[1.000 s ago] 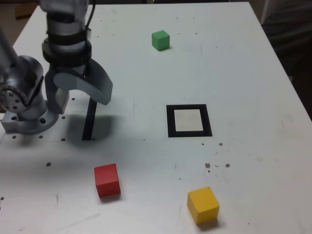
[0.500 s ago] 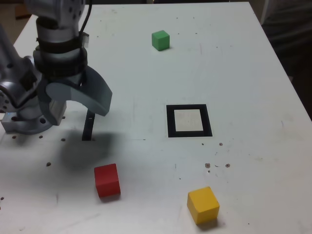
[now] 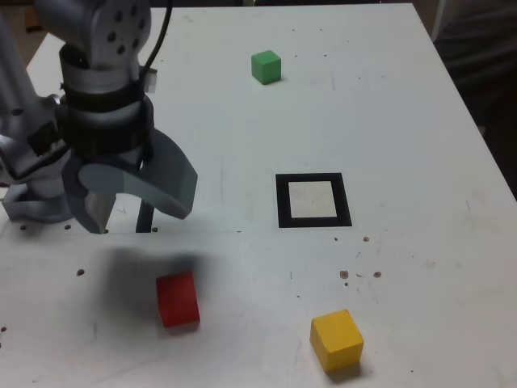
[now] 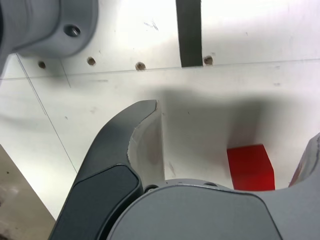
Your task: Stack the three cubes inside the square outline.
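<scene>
White table (image 3: 388,97), three blocks apart, black square outline (image 3: 313,200) bare.

My gripper (image 3: 133,202) hangs spread wide, holding nothing, above the red block (image 3: 178,299). The yellow block (image 3: 336,340) lies toward the exterior view's right of it; the green block (image 3: 266,66) sits well apart at the far side.

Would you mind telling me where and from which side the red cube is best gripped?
Probably from straight above, closing the fingers on two opposite side faces of the red cube. It sits flat on the table, slightly turned, with nothing beside it, and the open gripper hovers near it.
</scene>
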